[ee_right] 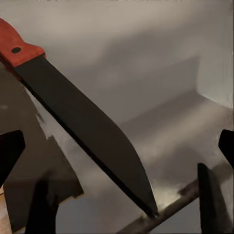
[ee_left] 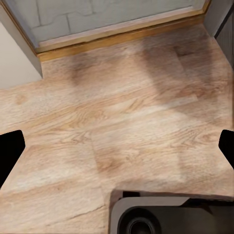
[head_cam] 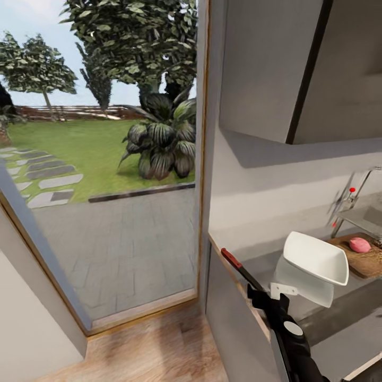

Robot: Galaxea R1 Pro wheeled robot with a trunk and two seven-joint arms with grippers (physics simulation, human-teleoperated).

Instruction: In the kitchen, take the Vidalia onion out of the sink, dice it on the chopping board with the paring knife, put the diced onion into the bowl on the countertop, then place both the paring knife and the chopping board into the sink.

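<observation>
Where it lies on the countertop (ee_right: 161, 63), the paring knife (ee_right: 83, 122) runs diagonally.

My right arm (head_cam: 289, 339) reaches up over the countertop's left edge, dark wrist with a white bracket. Right gripper (ee_right: 117, 151): fingers (ee_right: 9, 151) spread wide, nothing between them. Left gripper (ee_left: 117, 146) points down at the floor, fingers (ee_left: 9, 148) wide apart, empty.

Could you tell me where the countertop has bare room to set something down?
The countertop is bare in front of the bowl, toward its near edge. It is crowded behind: the bowl sits beside the chopping board carrying the Vidalia onion, and the paring knife lies along the left edge.
</observation>
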